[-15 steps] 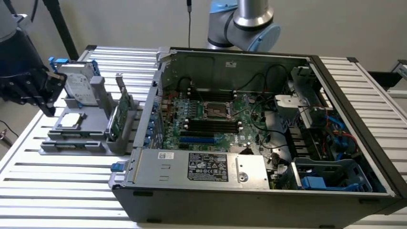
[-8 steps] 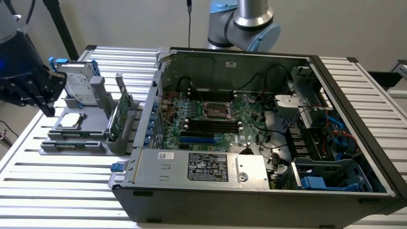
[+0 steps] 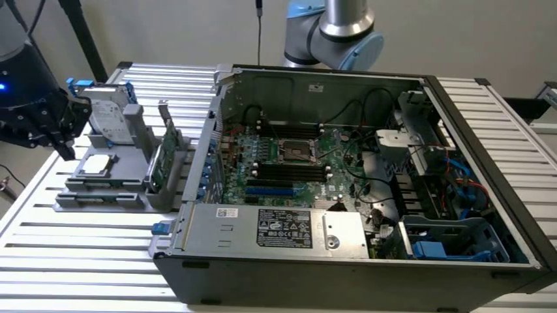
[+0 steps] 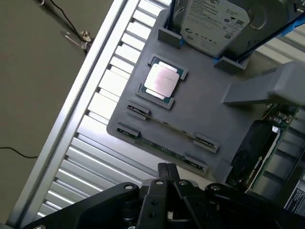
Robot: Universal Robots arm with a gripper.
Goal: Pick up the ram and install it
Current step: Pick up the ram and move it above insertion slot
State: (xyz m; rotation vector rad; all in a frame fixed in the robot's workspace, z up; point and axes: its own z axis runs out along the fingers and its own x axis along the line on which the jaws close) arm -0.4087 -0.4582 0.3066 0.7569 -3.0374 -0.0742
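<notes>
Hovers with end effector pinched narrow and empty over grey holder at the exterior view's left of desk, near ram seated edgewise, untouched.

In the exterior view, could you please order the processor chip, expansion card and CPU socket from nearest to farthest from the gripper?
1. Processor chip, on the grey tray beside the gripper.
2. Expansion card, upright at the tray's edge.
3. CPU socket, inside the case.

Ram on tray beside case
</notes>
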